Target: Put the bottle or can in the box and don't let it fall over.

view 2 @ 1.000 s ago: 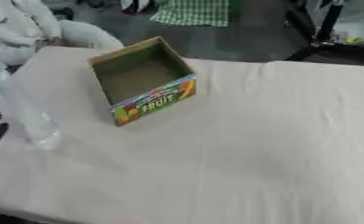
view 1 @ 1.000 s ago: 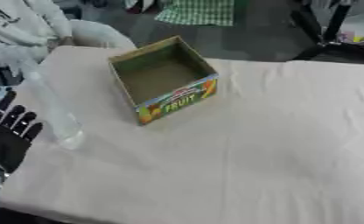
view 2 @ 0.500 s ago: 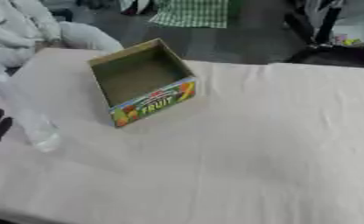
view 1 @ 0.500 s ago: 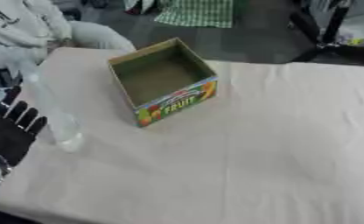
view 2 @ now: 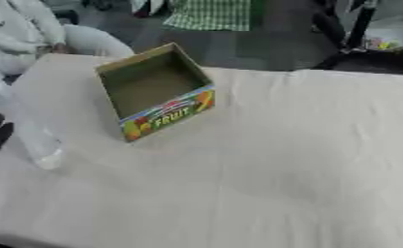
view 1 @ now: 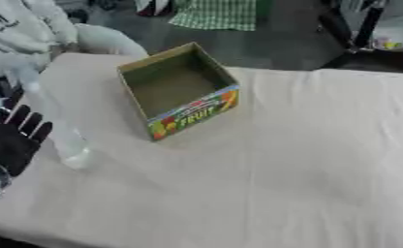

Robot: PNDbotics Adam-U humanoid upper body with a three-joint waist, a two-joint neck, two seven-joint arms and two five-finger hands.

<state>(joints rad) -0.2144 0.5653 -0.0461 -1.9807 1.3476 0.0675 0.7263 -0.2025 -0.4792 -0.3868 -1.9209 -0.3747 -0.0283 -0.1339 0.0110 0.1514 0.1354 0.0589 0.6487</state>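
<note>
1. Your left hand (view 1: 11, 140): black, at the left edge of the frame, about mid-height. Fingers point up and spread, straight, grasping nothing. It sits just left of the bottle; you cannot tell from these views whether the fingertips touch it.
2. Your right hand: does not appear in either view.
3. Bottle (view 1: 56, 126): clear plastic, upright on the table at centre left. Its base rests on the cloth just below and left of the box, outside it. The upper part fades against the pale background and is hard to trace.
4. Box (view 1: 178, 92): open-topped cardboard, upper centre-left of the frame, turned at an angle. Its near side carries a colourful printed band reading "FRUIT". The inside is bare brown card.
5. Table (view 1: 306, 169): covered in an off-white cloth with faint creases, filling the lower and right parts of the frame.
</note>
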